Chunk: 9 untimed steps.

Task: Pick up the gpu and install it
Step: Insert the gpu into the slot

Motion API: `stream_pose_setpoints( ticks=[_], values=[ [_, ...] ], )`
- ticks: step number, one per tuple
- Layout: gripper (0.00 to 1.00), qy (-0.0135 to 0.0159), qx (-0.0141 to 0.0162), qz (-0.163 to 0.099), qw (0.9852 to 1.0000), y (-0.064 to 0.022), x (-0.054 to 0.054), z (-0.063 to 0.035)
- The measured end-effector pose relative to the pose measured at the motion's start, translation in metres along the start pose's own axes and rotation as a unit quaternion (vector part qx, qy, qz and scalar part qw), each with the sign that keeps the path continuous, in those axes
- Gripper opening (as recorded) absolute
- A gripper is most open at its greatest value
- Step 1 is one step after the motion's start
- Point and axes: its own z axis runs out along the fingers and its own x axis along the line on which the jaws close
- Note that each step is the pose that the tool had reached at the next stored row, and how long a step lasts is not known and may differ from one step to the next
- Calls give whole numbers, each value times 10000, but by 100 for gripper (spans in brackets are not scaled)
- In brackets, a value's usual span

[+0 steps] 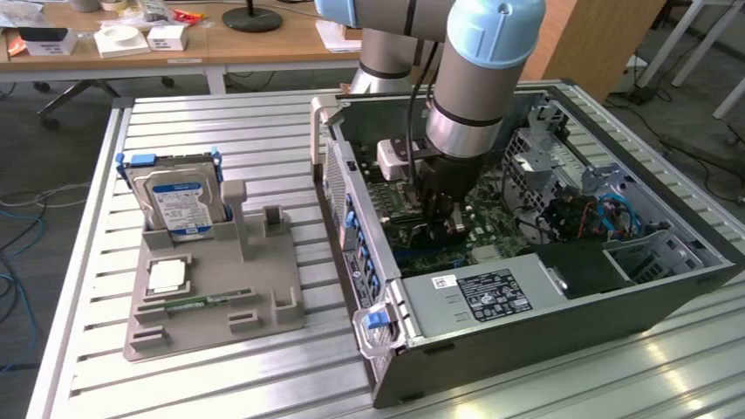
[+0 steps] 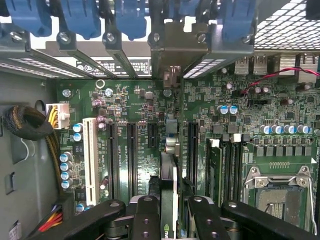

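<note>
One thin dark gpu card (image 2: 169, 165) stands edge-on, pinched between the black end effector (image 2: 170, 212) fingers just above the green motherboard (image 2: 140, 125); I judge it should go straight down, square to its slot, bracket meeting the rear opening.

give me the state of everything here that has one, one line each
gpu: edge-on, held by the tool, standing over the motherboard slots
tool: closed on the gpu, inside the case
computer case: side panel off, lying on its side
hard drive: upright in the grey holder
memory stick: on its long edge in the grey holder
cpu socket: empty
</note>
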Motion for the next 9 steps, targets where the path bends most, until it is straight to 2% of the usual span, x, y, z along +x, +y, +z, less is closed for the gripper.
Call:
stream_pose_setpoints(
  ticks=[9],
  values=[
    [26,5,-1,-1,10000,3,-12,-2]
  ],
)
